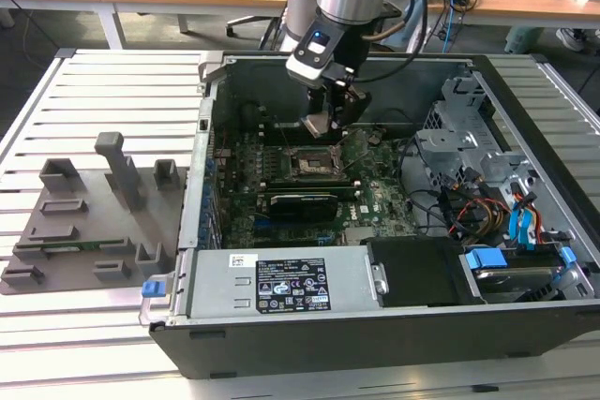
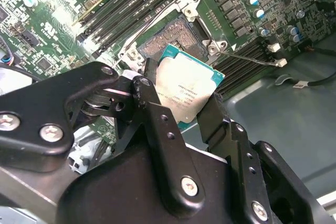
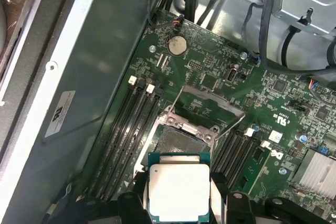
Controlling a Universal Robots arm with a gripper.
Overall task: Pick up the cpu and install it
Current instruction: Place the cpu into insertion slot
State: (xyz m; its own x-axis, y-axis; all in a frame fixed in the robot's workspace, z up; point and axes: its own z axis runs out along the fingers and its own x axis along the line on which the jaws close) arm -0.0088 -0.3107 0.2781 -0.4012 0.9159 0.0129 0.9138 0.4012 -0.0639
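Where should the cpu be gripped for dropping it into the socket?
By two opposite thin edges, coming from the lid side, as the gripper holds the cpu now: it is a flat square, so edge pinching leaves its faces free above the open socket.

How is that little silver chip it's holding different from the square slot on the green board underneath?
The chip is silver and smooth-topped; the slot is dark and finely textured. The chip hangs in the claw, above the board; the slot sits fixed on it, its metal frame flipped open. Both are square.
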